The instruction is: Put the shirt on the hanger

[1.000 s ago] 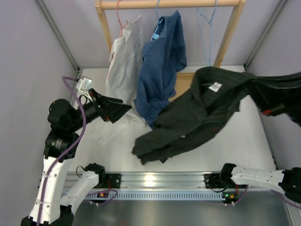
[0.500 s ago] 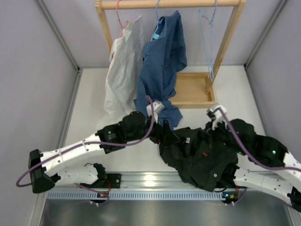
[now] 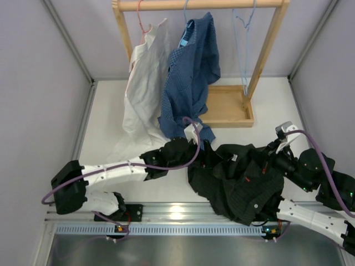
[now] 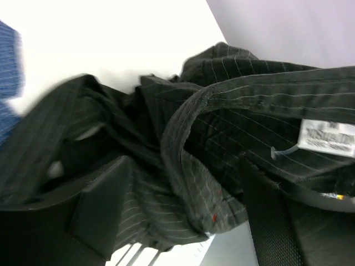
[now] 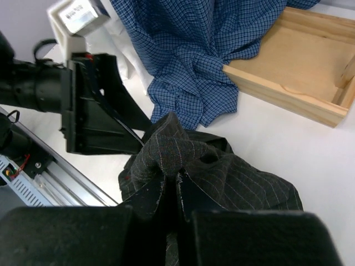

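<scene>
The dark shirt lies bunched on the table at front centre-right. My right gripper is shut on a raised fold of it, which shows pinched between the fingers in the right wrist view. My left gripper reaches across to the shirt's left edge. Its jaws stand wide apart in the left wrist view, with the collar fold lying between them, and the white neck label is to the right. The light-blue hanger hangs empty at the right end of the rack.
A wooden rack with a box base stands at the back. A white shirt on a pink hanger and a blue checked shirt hang from it. The blue shirt's hem reaches down near the dark shirt. Grey walls close both sides.
A second ago the right gripper held the shirt spread aloft at the right. Now it lies bunched on the table, the left arm has reached across to it, and the right gripper has come down.
</scene>
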